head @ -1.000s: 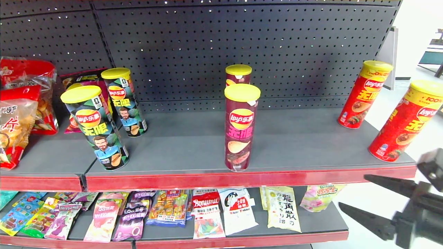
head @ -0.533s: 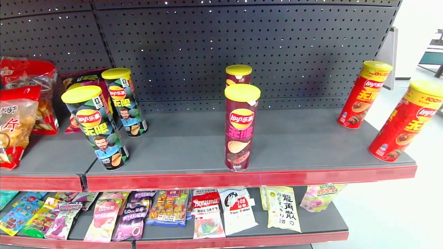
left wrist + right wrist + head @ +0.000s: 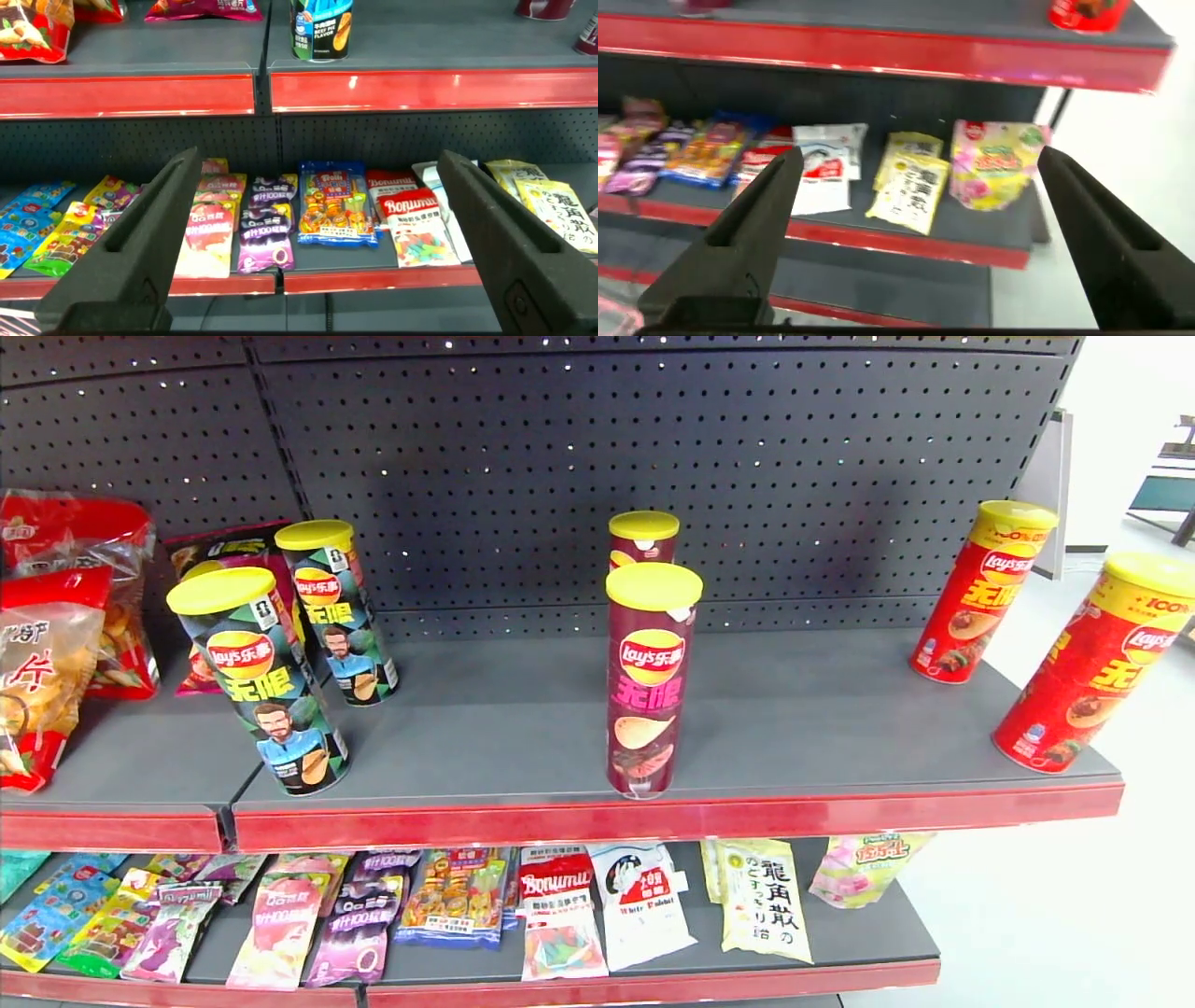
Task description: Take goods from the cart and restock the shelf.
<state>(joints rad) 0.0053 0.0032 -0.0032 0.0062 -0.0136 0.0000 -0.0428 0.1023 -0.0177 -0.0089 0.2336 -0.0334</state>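
Note:
On the grey upper shelf (image 3: 523,737) stand chip cans with yellow lids: two dark ones (image 3: 266,686) at the left, two maroon ones (image 3: 649,681) in the middle, two red ones (image 3: 1092,663) at the right end. My left gripper (image 3: 322,243) is open and holds nothing; it faces the lower shelf's snack packets (image 3: 336,205) from below the upper shelf's red lip (image 3: 374,91). My right gripper (image 3: 920,233) is open too, with nothing in it, and faces the right part of the lower shelf, where a pink-green packet (image 3: 994,173) lies.
Red and clear snack bags (image 3: 56,625) fill the upper shelf's left end. Flat candy and snack packets (image 3: 448,905) line the lower shelf. Wide bare stretches lie between the can groups. Right of the shelf is pale open floor (image 3: 1074,933).
The right gripper, seen at the lower right of the head view a second ago, has dropped out of that view. The cans and packets have not moved.

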